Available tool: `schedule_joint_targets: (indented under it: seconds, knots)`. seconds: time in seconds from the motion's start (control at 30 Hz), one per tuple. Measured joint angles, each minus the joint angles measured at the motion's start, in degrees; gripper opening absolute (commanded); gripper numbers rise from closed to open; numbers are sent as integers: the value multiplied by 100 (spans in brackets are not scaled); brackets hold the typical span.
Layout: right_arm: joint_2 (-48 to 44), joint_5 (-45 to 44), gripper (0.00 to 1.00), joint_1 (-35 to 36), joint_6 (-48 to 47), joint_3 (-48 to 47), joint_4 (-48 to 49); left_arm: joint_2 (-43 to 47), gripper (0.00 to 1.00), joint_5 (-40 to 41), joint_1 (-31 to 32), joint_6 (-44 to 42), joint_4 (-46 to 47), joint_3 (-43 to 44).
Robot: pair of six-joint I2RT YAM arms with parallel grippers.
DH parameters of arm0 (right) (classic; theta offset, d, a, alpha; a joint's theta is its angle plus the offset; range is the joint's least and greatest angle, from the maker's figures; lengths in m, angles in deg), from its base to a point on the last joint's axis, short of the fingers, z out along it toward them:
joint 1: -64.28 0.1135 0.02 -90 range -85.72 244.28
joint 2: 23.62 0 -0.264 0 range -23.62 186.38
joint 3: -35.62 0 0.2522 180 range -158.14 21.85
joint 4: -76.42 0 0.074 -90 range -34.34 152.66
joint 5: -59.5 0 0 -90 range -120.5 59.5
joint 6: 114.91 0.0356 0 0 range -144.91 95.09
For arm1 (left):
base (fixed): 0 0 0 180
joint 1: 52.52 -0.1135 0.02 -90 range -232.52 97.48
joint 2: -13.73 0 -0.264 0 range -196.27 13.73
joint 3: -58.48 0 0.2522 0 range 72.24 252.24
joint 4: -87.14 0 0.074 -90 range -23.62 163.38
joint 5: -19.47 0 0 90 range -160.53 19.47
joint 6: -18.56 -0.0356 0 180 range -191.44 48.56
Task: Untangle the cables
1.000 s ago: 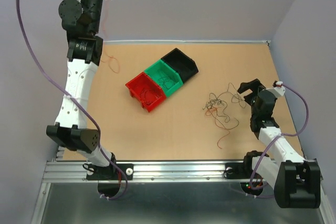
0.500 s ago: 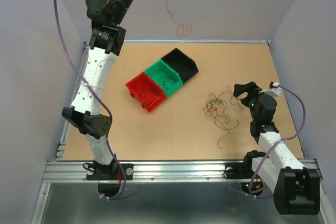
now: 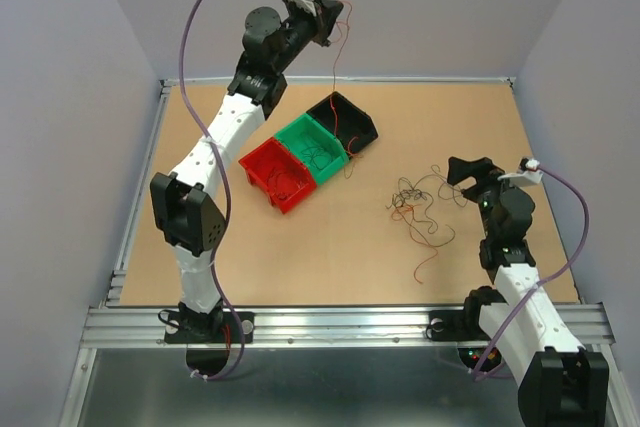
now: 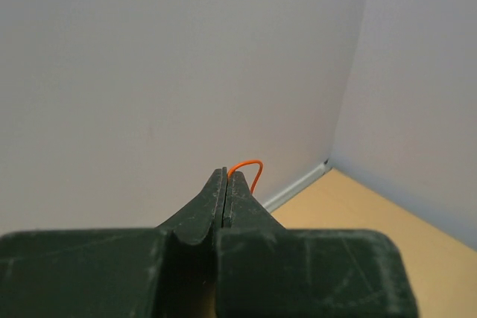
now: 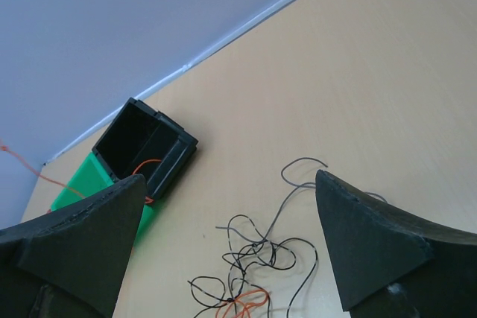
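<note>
Cables (image 3: 415, 205) lie in a messy pile on the worktop (image 3: 300, 257). The pile is well to the right of the black bin (image 3: 360, 115) and nearer to the arms' bases than the bin is. The cables are thin and curly, mostly black and dark ones with some red and orange mixed in. One red cable (image 3: 427, 265) trails out of the pile, its end even farther from the black bin.

One orange cable (image 3: 334, 67) is out of the pile. The left claw (image 3: 333, 13) is high above the black bin, a little to its left. It is clenched tight on the top of this cable. In the left wrist view a small orange loop pokes out just past the pinched tips. The cable hangs almost straight down, so its long way runs up and down. Its bottom end reaches past the black bin. In the right wrist view a bit of orange shows inside that bin, but the end hangs outside it, past its front edge.

I think the next move is to bring this cable fully over the black bin before letting it fall. What matters is that the claw sits right over the black bin. Then the whole cable lands inside, not over the rim or in the green bin (image 3: 292, 128) that touches it.

The right claw (image 3: 460, 180) is also to the right of the black bin, just beside the pile. Its jaws are wide apart and it holds nothing. It is much nearer to the pile than the left claw, so I think it gets the next pick.
</note>
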Motion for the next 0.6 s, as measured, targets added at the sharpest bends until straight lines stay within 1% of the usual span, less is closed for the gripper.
schedule_joint_targets:
  seconds: [0.1, 0.23, 0.4, 0.6]
  knots:
    - [-87, 55, 100, 0, -35, 0, -44, -2, 0, 138, -28, -179, -61, -411]
    - [-138, 151, 100, 0, -52, 0, -120, -37, 0, 223, -138, -256, -90, -369]
    - [-173, 197, 100, 0, -52, 2, -184, -356, 0, 240, -407, -188, 4, 498]
    - [-144, 243, 100, 0, -55, 0, -199, -450, 0, 260, -570, -127, 59, 977]
